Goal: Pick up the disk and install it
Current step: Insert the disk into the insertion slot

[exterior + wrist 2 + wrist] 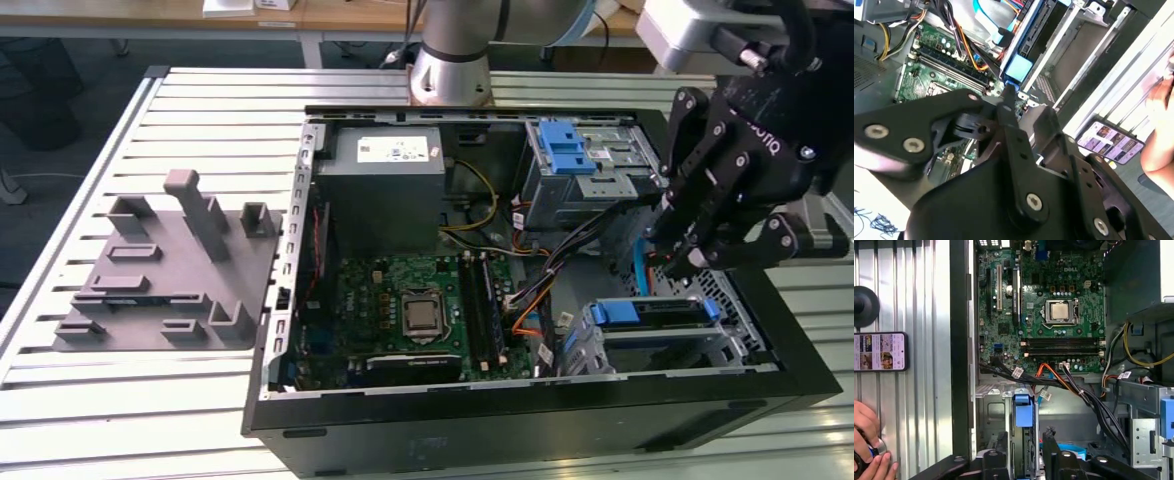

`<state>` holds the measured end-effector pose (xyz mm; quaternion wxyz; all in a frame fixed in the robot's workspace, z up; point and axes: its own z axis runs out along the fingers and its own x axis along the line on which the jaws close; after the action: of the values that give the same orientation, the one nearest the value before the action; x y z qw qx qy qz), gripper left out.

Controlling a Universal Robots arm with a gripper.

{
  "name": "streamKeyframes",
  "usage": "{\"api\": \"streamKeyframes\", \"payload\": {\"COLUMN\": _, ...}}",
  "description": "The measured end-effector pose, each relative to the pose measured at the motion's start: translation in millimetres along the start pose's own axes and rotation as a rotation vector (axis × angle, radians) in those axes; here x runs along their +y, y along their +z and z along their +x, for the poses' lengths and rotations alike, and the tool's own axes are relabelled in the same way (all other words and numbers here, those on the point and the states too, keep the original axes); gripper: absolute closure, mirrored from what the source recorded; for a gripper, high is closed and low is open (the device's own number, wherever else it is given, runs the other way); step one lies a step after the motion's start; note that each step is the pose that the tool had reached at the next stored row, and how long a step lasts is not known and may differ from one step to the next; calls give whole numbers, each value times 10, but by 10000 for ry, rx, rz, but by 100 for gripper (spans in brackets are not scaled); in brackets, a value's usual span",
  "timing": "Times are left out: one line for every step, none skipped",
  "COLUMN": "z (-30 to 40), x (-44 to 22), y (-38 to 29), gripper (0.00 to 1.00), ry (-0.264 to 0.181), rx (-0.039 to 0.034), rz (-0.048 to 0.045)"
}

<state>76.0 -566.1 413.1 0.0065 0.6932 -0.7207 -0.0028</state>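
Note:
The disk (657,313) stands on edge in the drive bay at the case's front corner, on the exterior view's right, with its blue carrier frame facing up. In the first wrist view the disk (1023,412) lies between the two black fingers of my gripper (1025,436), which do not seem to touch it. My gripper (683,262) is open and hovers just above the bay. The blue carrier tab (1018,68) shows just past a fingertip (1009,94) in the second wrist view.
The open case (287,300) holds a green motherboard (414,310), a grey power supply box (384,190) and an upper cage with a blue latch (567,150). Cables (1079,390) cross beside the bay. A grey fixture (167,270), a phone (880,351) and a person's hand (866,442) lie outside.

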Motion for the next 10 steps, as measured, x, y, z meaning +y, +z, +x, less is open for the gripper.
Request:
{"api": "streamKeyframes", "payload": {"z": 0, "x": 0, "y": 18, "gripper": 64, "ry": 0, "rx": -2, "rz": 0}}
{"api": "streamKeyframes", "payload": {"z": -1, "x": -1, "y": 38, "gripper": 70, "ry": -1, "rx": -1, "rz": 0}}
{"api": "streamKeyframes", "payload": {"z": -1, "x": -2, "y": 55, "gripper": 70, "ry": -1, "rx": -1, "rz": 0}}
{"api": "streamKeyframes", "payload": {"z": -1, "x": -3, "y": 73, "gripper": 76, "ry": -1, "rx": -1, "rz": 0}}
{"api": "streamKeyframes", "payload": {"z": -1, "x": -3, "y": 91, "gripper": 82, "ry": -1, "rx": 0, "rz": 0}}
{"api": "streamKeyframes", "payload": {"z": -1, "x": -3, "y": 109, "gripper": 82, "ry": -1, "rx": 0, "rz": 0}}
{"api": "streamKeyframes", "payload": {"z": -1, "x": -4, "y": 127, "gripper": 82, "ry": -1, "rx": -1, "rz": 0}}
{"api": "streamKeyframes", "payload": {"z": -1, "x": -4, "y": 145, "gripper": 88, "ry": -1, "rx": -1, "rz": 0}}
{"api": "streamKeyframes", "payload": {"z": -1, "x": -4, "y": 163, "gripper": 88, "ry": -1, "rx": -1, "rz": 0}}
{"api": "streamKeyframes", "payload": {"z": -1, "x": -4, "y": 183, "gripper": 89, "ry": -1, "rx": -1, "rz": 1}}
